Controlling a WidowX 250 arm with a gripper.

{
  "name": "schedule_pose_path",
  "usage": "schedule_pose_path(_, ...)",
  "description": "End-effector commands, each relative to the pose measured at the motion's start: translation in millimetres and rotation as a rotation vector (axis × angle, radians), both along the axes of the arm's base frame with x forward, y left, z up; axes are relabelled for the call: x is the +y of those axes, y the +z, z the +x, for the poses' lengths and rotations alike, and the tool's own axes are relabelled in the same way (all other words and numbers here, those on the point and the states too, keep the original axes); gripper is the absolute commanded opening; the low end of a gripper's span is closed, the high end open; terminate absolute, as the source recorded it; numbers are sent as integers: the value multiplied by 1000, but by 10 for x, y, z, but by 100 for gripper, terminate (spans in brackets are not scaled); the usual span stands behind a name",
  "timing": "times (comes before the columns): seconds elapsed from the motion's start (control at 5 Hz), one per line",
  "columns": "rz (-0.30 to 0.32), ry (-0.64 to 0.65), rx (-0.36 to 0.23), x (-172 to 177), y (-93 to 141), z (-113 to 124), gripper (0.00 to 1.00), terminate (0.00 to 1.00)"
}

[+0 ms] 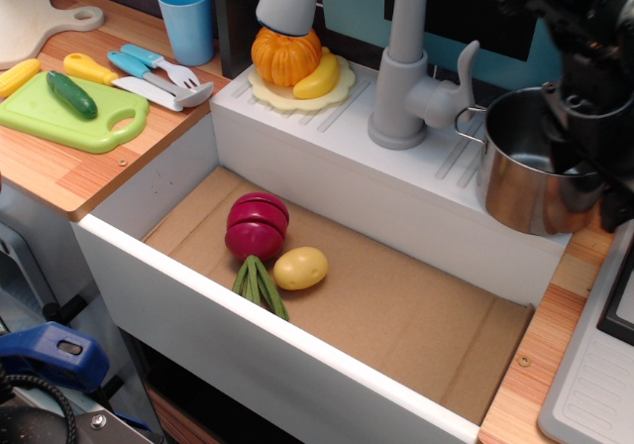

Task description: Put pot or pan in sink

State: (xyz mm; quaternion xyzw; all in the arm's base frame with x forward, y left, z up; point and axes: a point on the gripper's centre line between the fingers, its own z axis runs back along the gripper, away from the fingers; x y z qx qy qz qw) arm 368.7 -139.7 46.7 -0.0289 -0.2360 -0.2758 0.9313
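While the shiny steel pot (pixel 530 171) sits on the white ledge right of the grey faucet (pixel 408 67), the black gripper (pixel 584 142) hangs over its right rim; can't tell if it's clamped. I'd grip the rim squarely, then lift clear before swinging into the cardboard-floored sink (pixel 396 305).
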Motion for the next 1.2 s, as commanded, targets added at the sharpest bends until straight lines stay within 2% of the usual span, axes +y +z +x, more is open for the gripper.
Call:
schedule_pose_path(0.0,6,26,-55,-5,-14,61,0,0)
schedule_pose_path(0.2,26,31,-60,-10,28,60,0,0)
schedule_pose_path(0.4,19,46,-56,-27,32,28,0,0)
schedule_pose_path(0.6,46,102,-26,-67,170,-87,0,0)
schedule_pose_path(0.8,87,187,8,-44,332,-321,0,0)
schedule_pose_path(1.0,89,258,44,34,331,-471,0,0)
